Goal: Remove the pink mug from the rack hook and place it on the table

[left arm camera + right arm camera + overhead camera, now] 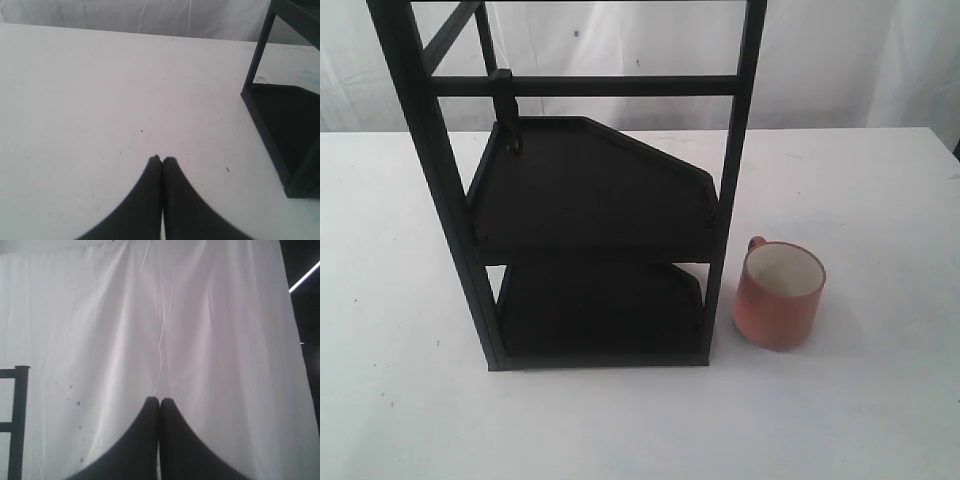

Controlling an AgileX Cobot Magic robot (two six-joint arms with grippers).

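Note:
The pink mug (779, 295) stands upright on the white table (880, 200), just right of the black rack (590, 200), its cream inside showing and its handle toward the rack. The rack's hook (508, 120) hangs bare from the crossbar. Neither gripper appears in the exterior view. My left gripper (162, 159) is shut and holds nothing, well above bare table (100, 90), with the rack's base (280, 125) off to one side. My right gripper (159, 400) is shut on nothing and faces the white curtain (175, 315); a rack post (19, 420) shows at the frame edge.
The rack has two dark shelves (590, 195) between tall black posts and stands mid-table. A white curtain (620, 40) hangs behind the table. Bare tabletop lies left of the rack, in front of it and to the mug's right.

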